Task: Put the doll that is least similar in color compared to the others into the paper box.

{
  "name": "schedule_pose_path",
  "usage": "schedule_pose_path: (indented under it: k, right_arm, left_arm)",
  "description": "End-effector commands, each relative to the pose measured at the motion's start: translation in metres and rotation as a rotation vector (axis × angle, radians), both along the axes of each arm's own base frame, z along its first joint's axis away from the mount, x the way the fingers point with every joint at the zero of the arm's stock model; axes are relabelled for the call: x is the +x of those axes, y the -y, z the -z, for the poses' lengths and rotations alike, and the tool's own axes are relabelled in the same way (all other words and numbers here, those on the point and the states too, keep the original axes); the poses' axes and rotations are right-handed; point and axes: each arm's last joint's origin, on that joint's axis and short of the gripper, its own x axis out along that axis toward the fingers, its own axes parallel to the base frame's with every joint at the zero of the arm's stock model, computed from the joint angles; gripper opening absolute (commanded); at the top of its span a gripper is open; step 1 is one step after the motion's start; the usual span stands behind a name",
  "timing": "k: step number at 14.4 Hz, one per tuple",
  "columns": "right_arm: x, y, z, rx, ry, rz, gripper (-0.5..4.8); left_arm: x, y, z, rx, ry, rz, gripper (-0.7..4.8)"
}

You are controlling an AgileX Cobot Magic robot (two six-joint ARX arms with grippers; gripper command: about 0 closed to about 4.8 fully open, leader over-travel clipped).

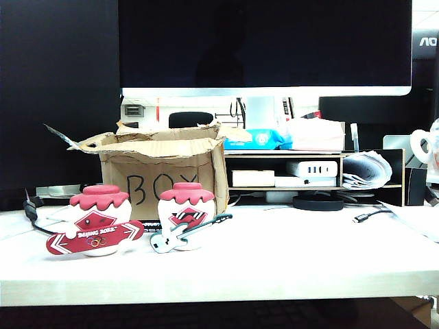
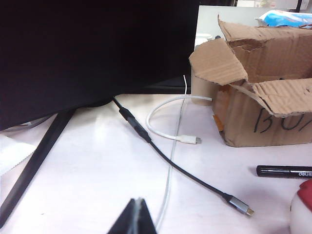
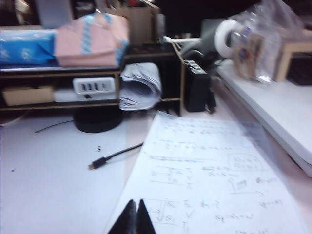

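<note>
Pressing my right jaws together with nothing between them, I hold them low over a handwritten sheet on the counter. Past their tips lie a black cable end, then a shelf unit with rolled papers and a white charger.

My left jaws are shut too, empty, above the counter. Just ahead of them a black cable and a white cable cross; further ahead and to one side stands the paper box, flaps torn open, with a black marker lying in front of it.

From the exterior view, the snowboard doll and the guitar doll stand before the box. I cannot see the doll with the white hood anywhere.
</note>
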Motion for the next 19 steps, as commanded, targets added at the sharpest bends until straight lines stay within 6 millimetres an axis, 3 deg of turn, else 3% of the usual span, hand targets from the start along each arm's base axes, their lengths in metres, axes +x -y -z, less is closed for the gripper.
schedule_pose_path:
  k: [1,19]
  right_arm:
    - [0.0003,0.0026,-0.001,0.002,0.019,0.033,-0.01]
    - [0.0003,0.0041,-0.0007,-0.034,0.012,0.029,-0.01]
  left_arm:
    - [0.0,-0.0002,-0.0007,0.001,0.005,-0.001,-0.05]
    - [0.0,-0.0002,-0.0007,0.001,0.005,-0.001,-0.05]
